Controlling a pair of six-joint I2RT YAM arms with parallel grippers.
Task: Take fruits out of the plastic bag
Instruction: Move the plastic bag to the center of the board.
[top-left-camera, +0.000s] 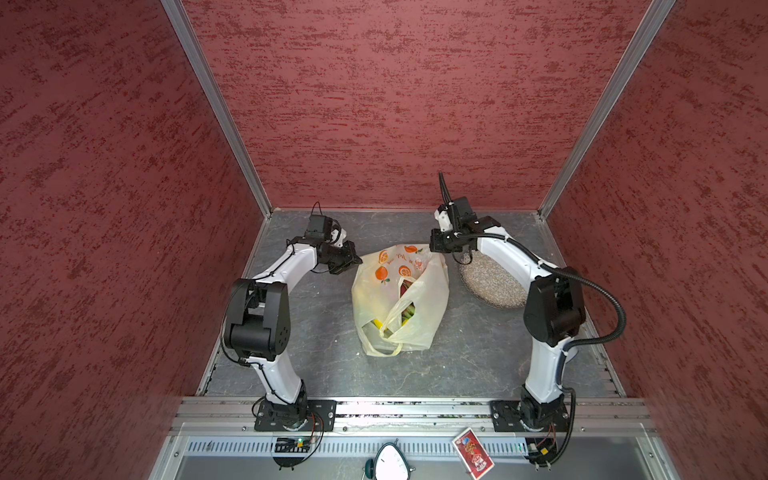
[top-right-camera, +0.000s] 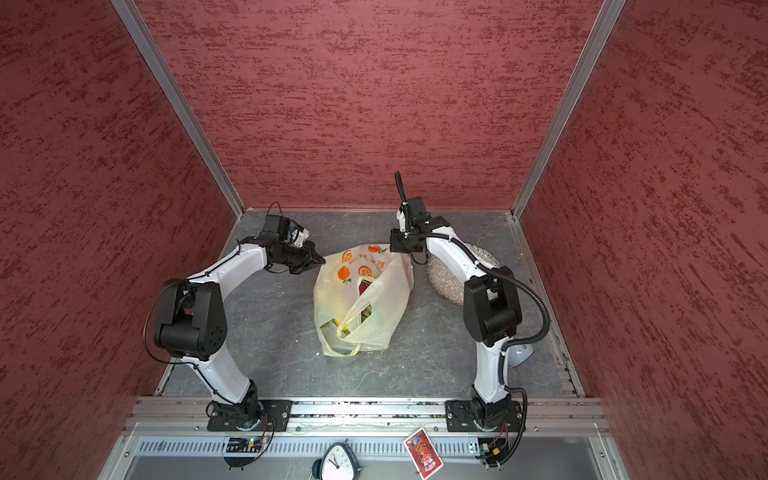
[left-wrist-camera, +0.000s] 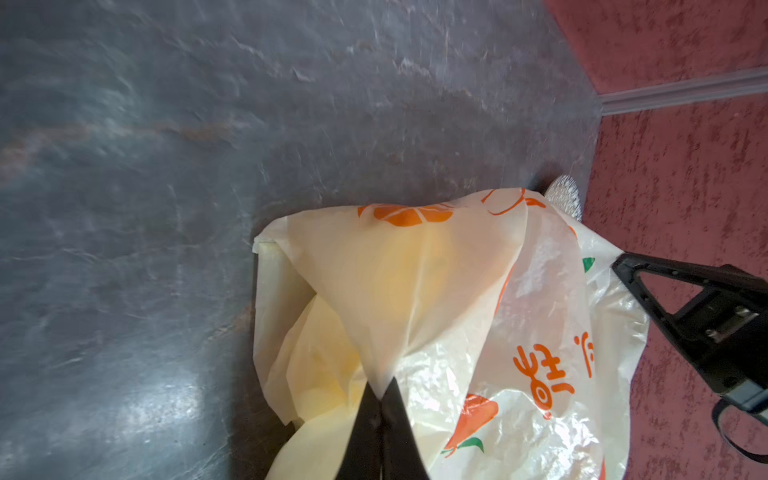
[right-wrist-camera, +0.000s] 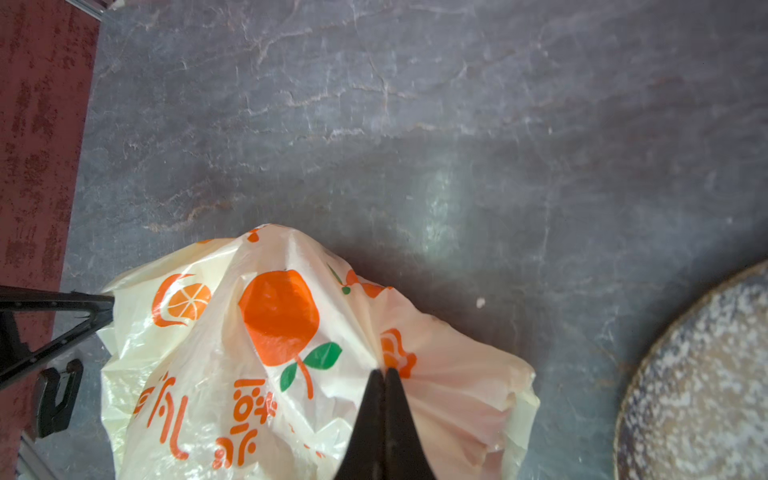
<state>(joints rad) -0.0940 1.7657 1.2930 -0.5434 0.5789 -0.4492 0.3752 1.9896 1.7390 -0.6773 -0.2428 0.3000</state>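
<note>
Left wrist view: our left gripper (left-wrist-camera: 380, 392) is clenched on a fold of the plastic bag (left-wrist-camera: 419, 286). In both top views that fold is the bag's closed upper-left corner. The bag lies mid-frame on the tabletop (top-left-camera: 316, 340), its long axis running top to bottom and its handles and mouth toward the lower edge. The fruits (top-left-camera: 408, 311) show through the mouth. Our right gripper (right-wrist-camera: 384, 376) likewise pinches the upper-right corner, beside the plate (top-left-camera: 494, 286). Both arms arch inward, equally near. We judge that lifting this end would tip the fruit toward the mouth.
</note>
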